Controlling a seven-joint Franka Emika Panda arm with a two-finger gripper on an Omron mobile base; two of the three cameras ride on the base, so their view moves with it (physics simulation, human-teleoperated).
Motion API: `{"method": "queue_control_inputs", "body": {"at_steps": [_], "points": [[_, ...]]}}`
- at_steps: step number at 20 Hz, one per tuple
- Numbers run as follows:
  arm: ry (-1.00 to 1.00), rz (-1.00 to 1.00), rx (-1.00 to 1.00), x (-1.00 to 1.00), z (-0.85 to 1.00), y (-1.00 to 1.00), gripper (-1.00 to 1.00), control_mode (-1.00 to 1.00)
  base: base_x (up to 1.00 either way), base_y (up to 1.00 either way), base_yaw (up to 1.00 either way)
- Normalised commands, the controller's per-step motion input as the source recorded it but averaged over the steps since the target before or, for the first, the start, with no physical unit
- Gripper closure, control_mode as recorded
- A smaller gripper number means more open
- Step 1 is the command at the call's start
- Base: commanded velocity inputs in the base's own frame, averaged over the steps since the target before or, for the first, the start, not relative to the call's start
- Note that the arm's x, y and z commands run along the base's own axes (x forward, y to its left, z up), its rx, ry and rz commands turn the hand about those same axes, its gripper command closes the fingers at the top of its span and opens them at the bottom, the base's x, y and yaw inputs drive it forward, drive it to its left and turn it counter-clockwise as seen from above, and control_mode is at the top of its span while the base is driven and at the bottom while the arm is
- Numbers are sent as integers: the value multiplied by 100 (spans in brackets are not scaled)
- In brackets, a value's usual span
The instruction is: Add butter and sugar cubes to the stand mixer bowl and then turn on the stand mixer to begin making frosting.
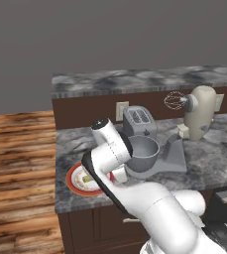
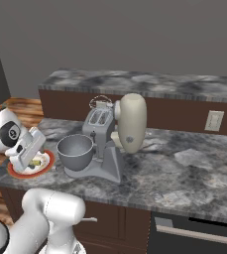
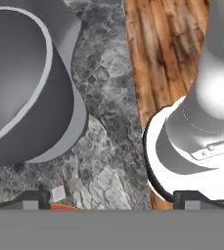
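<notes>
Looking at the stand mixer (image 2: 125,134), you see its cream-beige head tilted back on a grey neck, the wire whisk (image 1: 174,100) raised clear in the air. The stand mixer bowl (image 1: 143,153) sits on the mixer's grey base, a deep grey metal bowl with a smooth rim, and what you can see of its inside looks bare. Just beside the mixer's base, on the side away from the head, lies the red-rimmed plate (image 1: 74,181) on the marble counter (image 2: 184,173); on it rests the butter (image 1: 87,178), a small pale yellow-green stick, partly hidden by the arm. A small white cube (image 3: 58,194), likely sugar, lies on the counter by the plate's edge, near the bowl. Behind the mixer's bowl stands the silver toaster (image 1: 139,120). Your gripper (image 2: 29,159) hangs over the plate, next to the bowl, with its jaws spread wide and nothing between them
</notes>
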Motion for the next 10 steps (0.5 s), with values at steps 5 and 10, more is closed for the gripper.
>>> {"method": "queue_control_inputs", "body": {"at_steps": [5, 10], "points": [[0, -14, 0, 18, -34, 0, -100, -100, 0, 0, 0], [0, -3, 0, 10, -24, 0, -100, -100, 0, 0, 0]]}}
